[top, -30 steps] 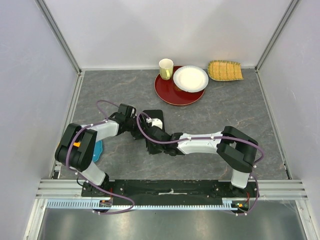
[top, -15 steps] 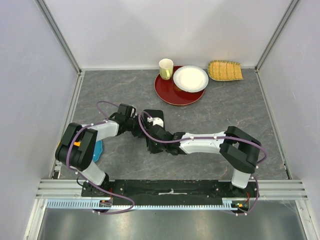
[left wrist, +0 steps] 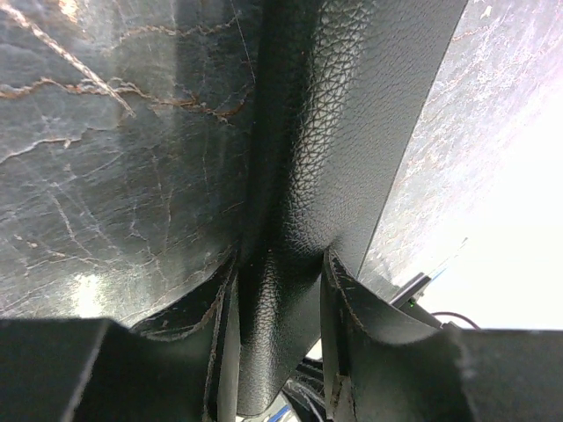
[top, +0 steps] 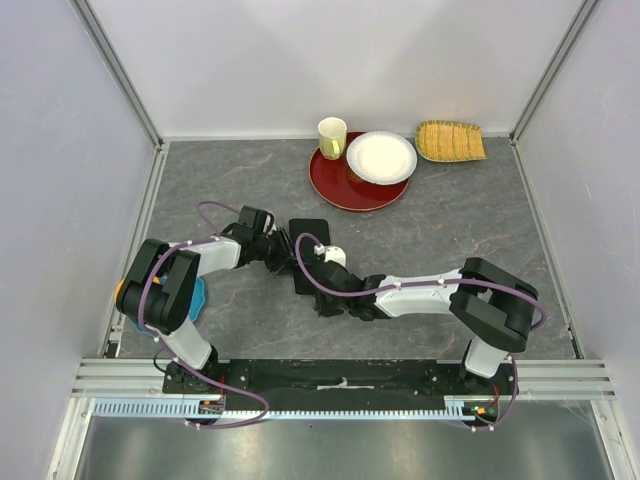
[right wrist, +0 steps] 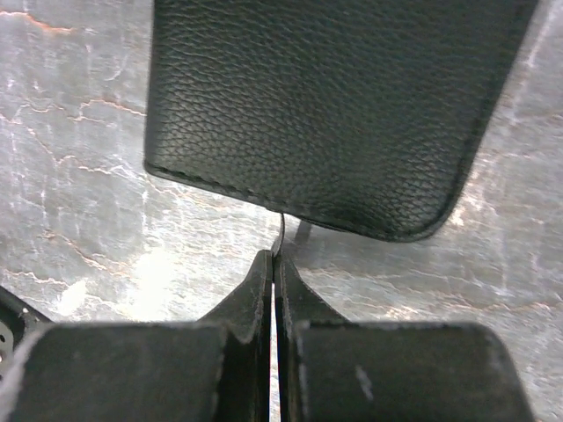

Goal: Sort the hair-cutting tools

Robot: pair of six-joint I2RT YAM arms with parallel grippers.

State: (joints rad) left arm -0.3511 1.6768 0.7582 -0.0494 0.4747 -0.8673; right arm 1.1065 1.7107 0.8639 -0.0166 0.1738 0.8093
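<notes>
Two pincers meet at the black case (left wrist: 352, 132) mid-desk (top: 480, 230). The left pincer (left wrist: 280, 294) clamps its soft, pebbled edge, which looks floppy, so grip deep. The right pincer (right wrist: 274, 255) is closed just short of the case. Only its wrist view shows a thin sliver (right wrist: 283, 221) at the tips. The hair-cutting tools are hidden, probably inside.

Black case (right wrist: 325, 105) of pebbled, leather-like grain, matt, grey marbled surface (right wrist: 79, 193) smooth and shiny, glossy red tray (top: 333, 188), woven straw-like basket (top: 450, 141)
</notes>
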